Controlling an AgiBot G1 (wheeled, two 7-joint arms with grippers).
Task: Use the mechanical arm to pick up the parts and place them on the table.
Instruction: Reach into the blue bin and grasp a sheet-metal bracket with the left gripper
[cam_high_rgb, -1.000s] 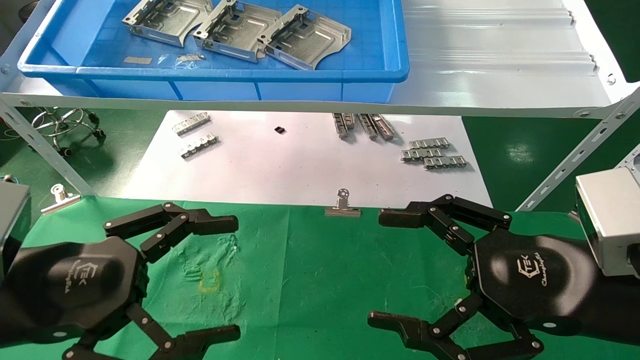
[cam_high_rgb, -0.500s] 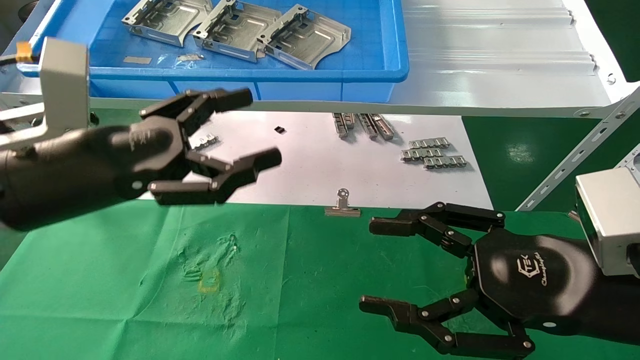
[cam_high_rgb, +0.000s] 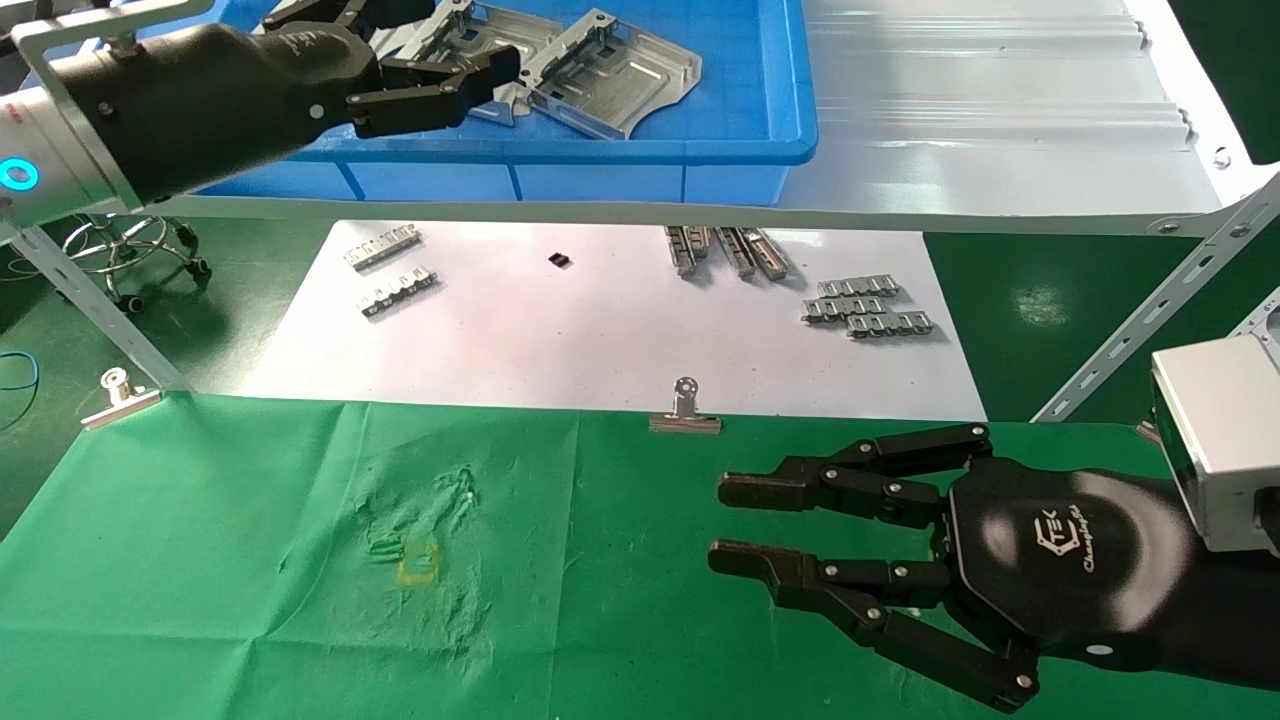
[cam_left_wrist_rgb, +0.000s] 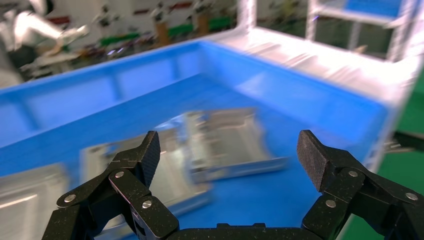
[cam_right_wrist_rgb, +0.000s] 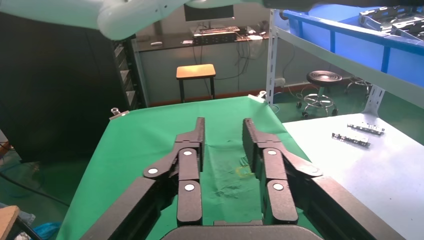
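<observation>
Lifting left gripper (cam_high_rgb: 440, 60) from table (cam_high_rgb: 250, 560) into bin, fingers spread over parts (cam_high_rgb: 610, 70); right gripper (cam_high_rgb: 735, 525) narrowed, empty.

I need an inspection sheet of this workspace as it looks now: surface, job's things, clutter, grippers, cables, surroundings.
Surface: green cloth table, wrinkled, small yellowish mark; no part on it.
Job's things: parts lie in the blue bin on the grey shelf.
Clutter: ridged metal strips on the white sheet; binder clip at the cloth edge.
Grippers: left gripper open above the parts in the bin; right gripper above the cloth, nearly closed, empty.
Cables: blue cable at the left, wires under the back desk.
Surroundings: stool, green floor.
</observation>
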